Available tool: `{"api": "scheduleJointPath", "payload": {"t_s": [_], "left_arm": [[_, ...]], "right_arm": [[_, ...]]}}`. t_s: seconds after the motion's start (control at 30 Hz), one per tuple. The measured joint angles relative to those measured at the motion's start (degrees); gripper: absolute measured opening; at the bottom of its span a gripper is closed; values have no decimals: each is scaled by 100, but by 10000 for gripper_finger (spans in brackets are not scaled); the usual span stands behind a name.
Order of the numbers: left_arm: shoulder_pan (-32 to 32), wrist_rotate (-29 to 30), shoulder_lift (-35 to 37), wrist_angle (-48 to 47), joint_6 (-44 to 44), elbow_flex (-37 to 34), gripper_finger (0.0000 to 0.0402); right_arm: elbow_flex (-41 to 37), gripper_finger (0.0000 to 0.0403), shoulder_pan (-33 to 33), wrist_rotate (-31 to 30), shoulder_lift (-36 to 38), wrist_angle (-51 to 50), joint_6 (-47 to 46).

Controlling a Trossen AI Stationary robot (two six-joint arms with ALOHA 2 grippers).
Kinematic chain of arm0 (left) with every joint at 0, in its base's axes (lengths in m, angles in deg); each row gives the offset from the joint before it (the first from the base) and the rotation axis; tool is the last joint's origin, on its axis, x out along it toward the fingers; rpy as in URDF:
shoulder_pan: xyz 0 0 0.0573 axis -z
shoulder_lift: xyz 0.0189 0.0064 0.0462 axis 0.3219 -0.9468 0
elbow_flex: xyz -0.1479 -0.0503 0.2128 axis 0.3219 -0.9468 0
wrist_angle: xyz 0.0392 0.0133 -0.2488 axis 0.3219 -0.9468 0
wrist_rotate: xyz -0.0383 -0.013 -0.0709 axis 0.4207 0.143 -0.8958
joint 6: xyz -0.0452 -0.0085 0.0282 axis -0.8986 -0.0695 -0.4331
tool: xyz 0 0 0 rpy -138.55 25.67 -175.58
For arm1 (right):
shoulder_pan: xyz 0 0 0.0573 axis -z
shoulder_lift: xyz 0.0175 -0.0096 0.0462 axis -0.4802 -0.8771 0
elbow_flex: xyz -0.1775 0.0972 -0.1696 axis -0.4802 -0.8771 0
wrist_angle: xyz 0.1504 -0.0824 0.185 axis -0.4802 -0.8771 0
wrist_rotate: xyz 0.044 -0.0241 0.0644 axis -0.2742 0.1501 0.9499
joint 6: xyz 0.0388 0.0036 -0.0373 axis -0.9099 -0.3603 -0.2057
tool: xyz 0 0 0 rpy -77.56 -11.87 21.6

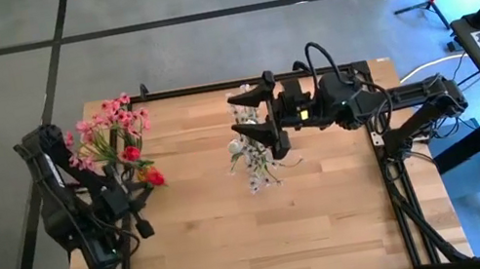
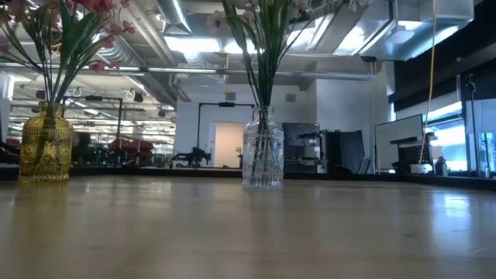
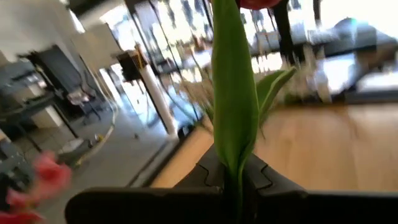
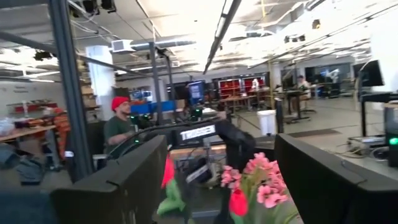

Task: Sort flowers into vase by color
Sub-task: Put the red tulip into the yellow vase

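From overhead I see my left gripper (image 1: 140, 203) at the table's left side, closed on a red rosebud stem (image 1: 151, 178) just beside the amber vase. That amber vase (image 2: 46, 146) holds pink blossom sprays (image 1: 108, 128) and another red bud; from above the blooms cover it, and in the low view its flowers are cut off by the frame's top. In the left wrist view the clamped stem's green leaf (image 3: 233, 99) fills the middle, its red bud only a sliver at the frame's edge, and the dark fingertips are visible at the bottom, either side of the stem.

My right gripper (image 1: 251, 116) hangs over the clear glass vase (image 2: 263, 156) near the table's centre, its two dark fingers (image 4: 115, 183) spread wide with nothing between them. That vase holds white blossom sprigs (image 1: 254, 157), partly covered by the gripper from above.

Neither arm appears in the low view. In the room beyond, a seated person in a red cap (image 4: 120, 102) shows in the right wrist view.
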Motion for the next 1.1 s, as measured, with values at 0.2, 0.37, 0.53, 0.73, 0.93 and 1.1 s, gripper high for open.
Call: {"api": "scheduleJointPath", "payload": {"t_s": [0.2, 0.37, 0.53, 0.73, 0.93, 1.1], "left_arm": [[-217, -701, -4, 1494, 1288, -483, 0], [-264, -7, -4, 2121, 1683, -604, 0], [-521, -259, -103, 2647, 1310, -604, 0], [-636, -898, -338, 3220, 1293, -604, 0], [-1051, -2454, -497, 4097, 1635, -604, 0], [-1618, -3870, -546, 5240, 3127, -613, 0]], "right_arm": [[0, 296, 109, -41, 0, -70, 162], [0, 296, 105, -29, 0, -143, 183], [0, 296, 103, 16, -4, -255, 175], [0, 296, 103, 60, -4, -248, 170], [1, 296, 101, 423, -4, -276, -167], [2, 296, -6, 1032, -4, -641, -451]]}}
